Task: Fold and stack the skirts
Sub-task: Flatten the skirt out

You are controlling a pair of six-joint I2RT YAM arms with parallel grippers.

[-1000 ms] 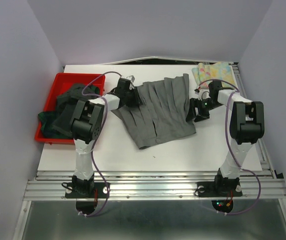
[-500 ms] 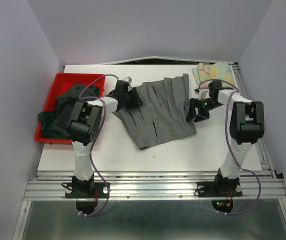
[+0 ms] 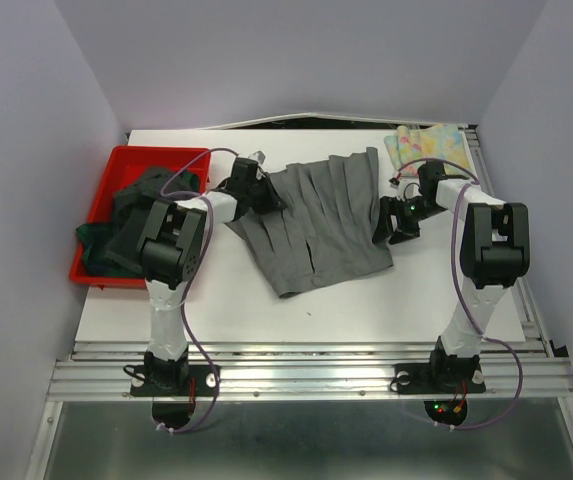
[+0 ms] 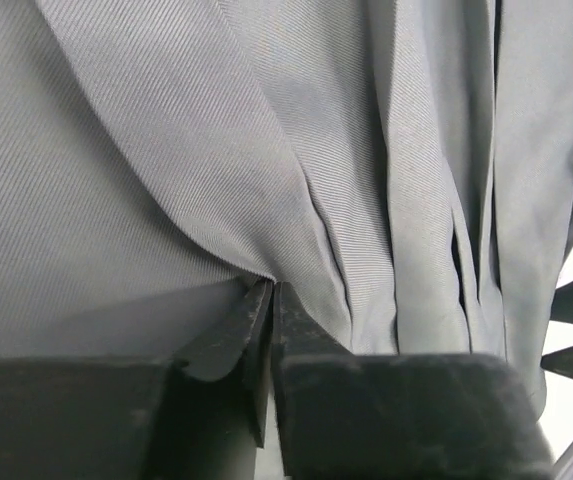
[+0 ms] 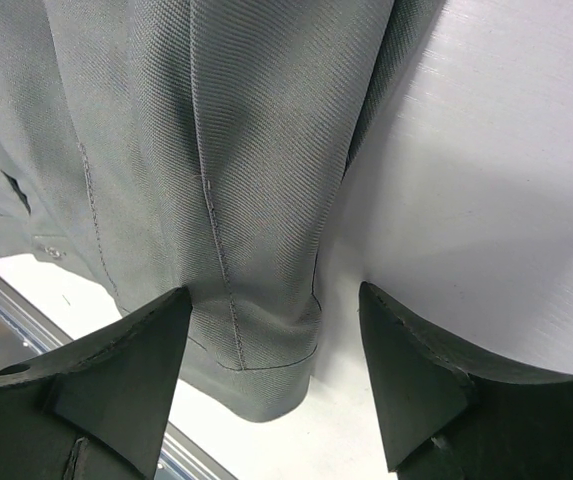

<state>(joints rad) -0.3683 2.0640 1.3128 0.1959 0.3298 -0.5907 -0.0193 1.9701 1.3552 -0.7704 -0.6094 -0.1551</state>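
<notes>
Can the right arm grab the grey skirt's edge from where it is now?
Probably yes. The right end effector is open, its fingers straddling a hemmed corner of the grey skirt lying on the table, with nothing but cloth between them.

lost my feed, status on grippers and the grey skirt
Left gripper shut on grey pleated skirt, left edge. Right gripper open over its right edge, not gripping. Skirt spread out, unfolded; nothing lying on it.
</notes>
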